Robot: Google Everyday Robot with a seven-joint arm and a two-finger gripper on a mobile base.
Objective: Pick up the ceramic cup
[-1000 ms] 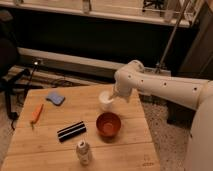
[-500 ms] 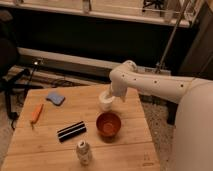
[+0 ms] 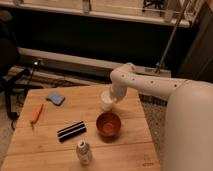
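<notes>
The gripper [image 3: 113, 98] sits down over the ceramic cup [image 3: 107, 102], with the bowl [image 3: 108, 124] just in front; whether its fingers are spread or pinching, I cannot tell. Likely best: seat the rim between them, squeeze evenly, lift straight up

High oblique view, claw [image 3: 113, 98] mid-frame

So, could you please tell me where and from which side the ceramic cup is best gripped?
Probably across the rim, from above: the ceramic cup stands upright, plain-sided, no handle showing, with the bowl near its front. The claw is already at the cup's top right.
</notes>
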